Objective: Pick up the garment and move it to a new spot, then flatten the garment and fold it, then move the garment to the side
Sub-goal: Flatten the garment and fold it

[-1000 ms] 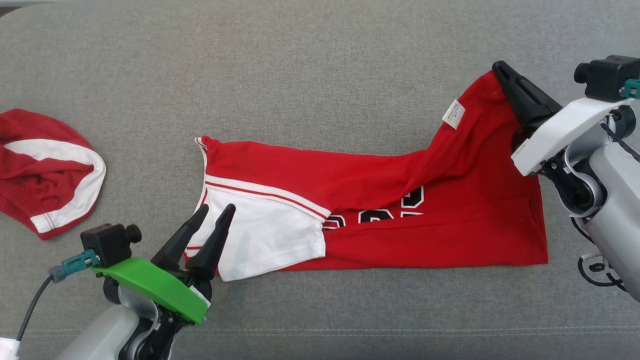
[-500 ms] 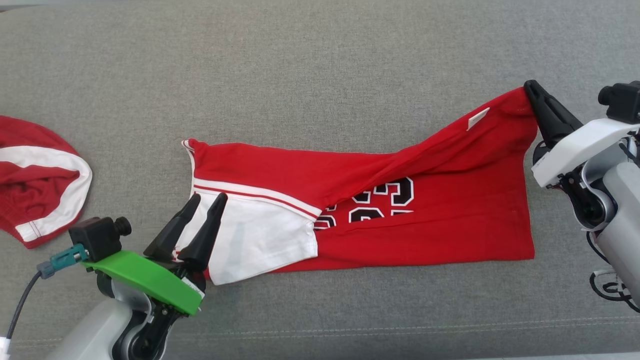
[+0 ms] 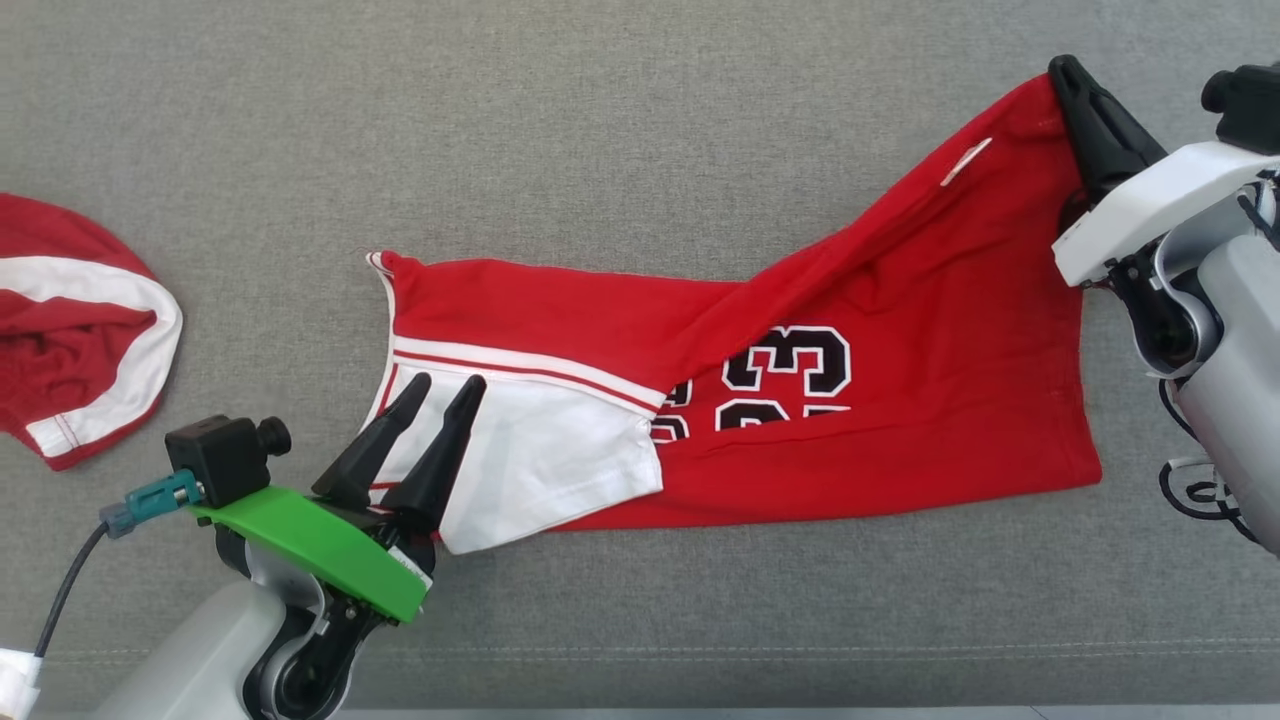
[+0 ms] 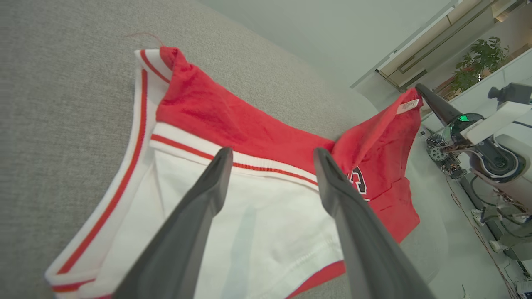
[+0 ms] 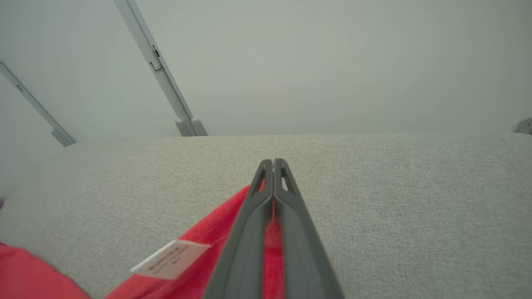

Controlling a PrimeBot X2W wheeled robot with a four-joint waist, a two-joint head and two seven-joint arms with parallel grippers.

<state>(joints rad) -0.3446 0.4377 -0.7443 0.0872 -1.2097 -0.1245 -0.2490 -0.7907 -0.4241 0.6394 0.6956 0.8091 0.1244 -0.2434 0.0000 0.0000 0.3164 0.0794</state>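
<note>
The garment (image 3: 900,420) is a red jersey with black numbers and a white sleeve (image 3: 540,460), lying across the grey cushion. My right gripper (image 3: 1062,72) is shut on the jersey's far right corner and holds it lifted off the surface, with a small white tag (image 3: 965,162) hanging near it; the right wrist view shows the closed fingers (image 5: 273,178) pinching red cloth (image 5: 208,236). Over the white sleeve at the lower left, my left gripper (image 3: 445,385) stands open with nothing in it. In the left wrist view its fingers (image 4: 272,155) straddle the sleeve (image 4: 249,216).
A second red and white garment (image 3: 70,330) lies bunched at the left edge. The grey cushion (image 3: 600,130) stretches bare behind the jersey. A seam (image 3: 700,655) runs along the front edge. Beyond the cushion's far edge, the right wrist view shows a pale wall with metal legs (image 5: 166,83).
My right gripper has drawn the jersey's corner farther back, uncovering more of the black numbers. The left gripper has stayed open over the white sleeve.
</note>
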